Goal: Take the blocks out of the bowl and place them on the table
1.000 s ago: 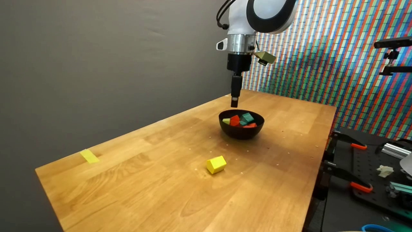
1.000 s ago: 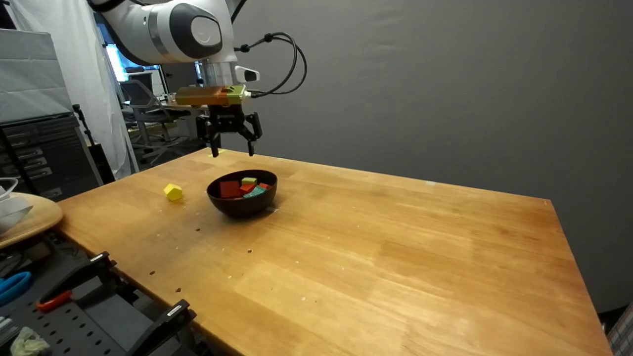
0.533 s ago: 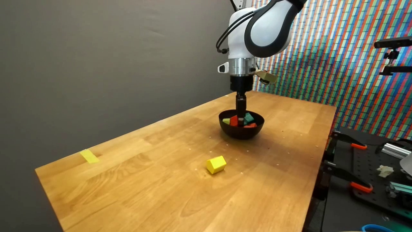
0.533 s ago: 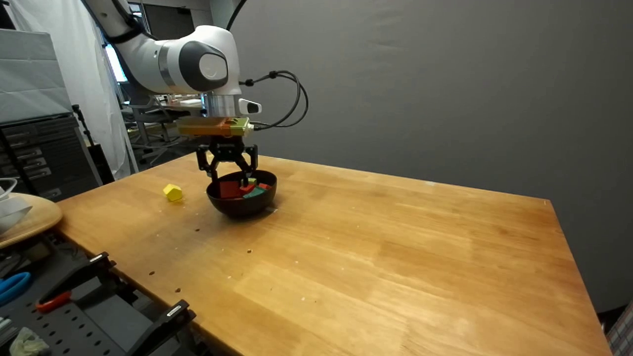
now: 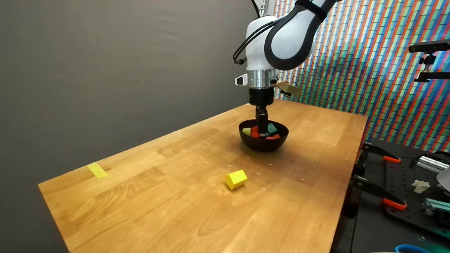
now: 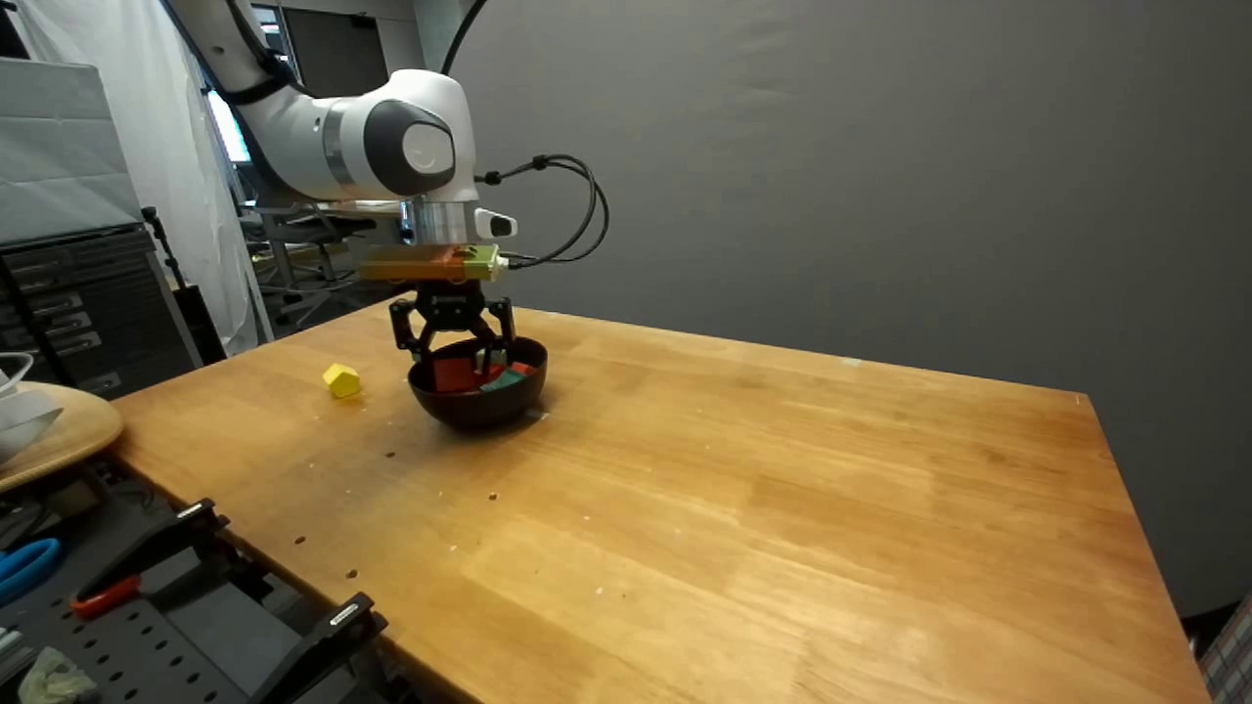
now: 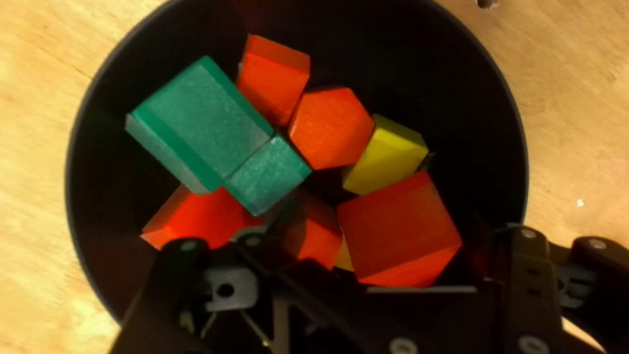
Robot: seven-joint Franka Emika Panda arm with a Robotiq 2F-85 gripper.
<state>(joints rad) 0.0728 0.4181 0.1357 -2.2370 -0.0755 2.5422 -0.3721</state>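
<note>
A: Where are the blocks [image 7: 268, 174]?
B: Most lie heaped in the black bowl [image 5: 265, 144]; a faceted yellow block [image 5: 236, 179] rests on the wooden table [image 5: 158, 211], plain in both exterior views.
A: And the gripper [image 6: 454, 362]?
B: It hangs partly inside the rim with its jaws apart; the big red block [image 7: 398, 231] stands between them, not visibly clamped.
A: How should that one handle?
B: Light and stiff, likely painted wood, hardly fragile. Opposite flat sides, met squarely, look the surest hold. It sits tilted, though, and a smaller red block [image 7: 320, 242] crowding it could foul one jaw.
A: And the finish?
B: Crisp edges, matte faces; the large green block [image 7: 199, 123] is faintly mottled. The bowl looks smooth, the table grained.
</note>
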